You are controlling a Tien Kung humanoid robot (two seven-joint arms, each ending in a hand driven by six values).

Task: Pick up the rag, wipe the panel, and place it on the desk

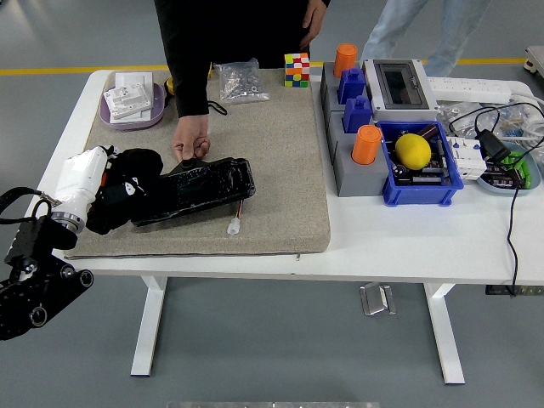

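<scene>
Wipe step, by my read: left hand (127, 187) is closed on the black rag (140, 170), which sits at the left end of the glossy black panel (195, 189), partly off its edge. Rag hides the fingers, but the grip looks firm.

Panel lies on the grey felt mat (272, 153) on the white surface (408, 238). A person's hand (190, 140) pins the panel's far edge, touching it. Right hand not visible.

Next move, my judgement: either another pass back right along the panel, or, if wiping is done, let the rag go on the surface left of the panel. Free space there is tight, since the mat's left edge and the surface's edge are close.

In the way:
- the person's hand right beside the wipe path; keep strokes on the near half
- small white connector (234, 227) with red lead, just beside the panel's near right corner; could get swept

Well apart, no concern: Rubik's cube (296, 70), bag of hardware (239, 82), purple tray (133, 106), blue bin (421, 170) holding a lemon (412, 150), orange cups (365, 144).
</scene>
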